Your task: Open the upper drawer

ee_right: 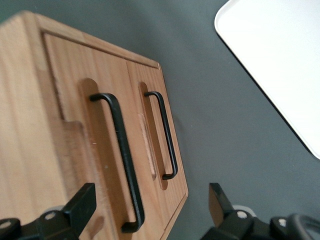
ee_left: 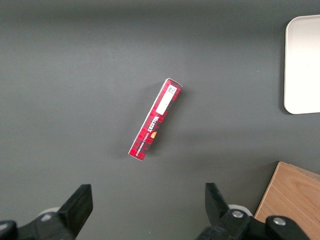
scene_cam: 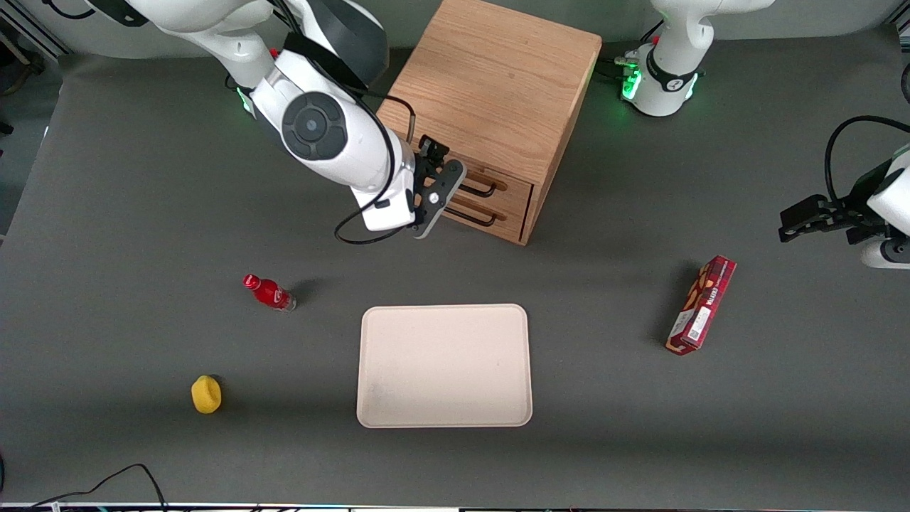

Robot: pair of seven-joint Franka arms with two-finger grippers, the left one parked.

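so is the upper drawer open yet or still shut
Shut. The upper drawer front sits level with the lower drawer front, nothing pulled out. The hand hangs open in front of the handles, gripping nothing.

You see the upper drawer (scene_cam: pixel 498 186), light oak with a thin black bar handle (ee_right: pixel 120 155), shut flush in its cabinet above the matching drawer.
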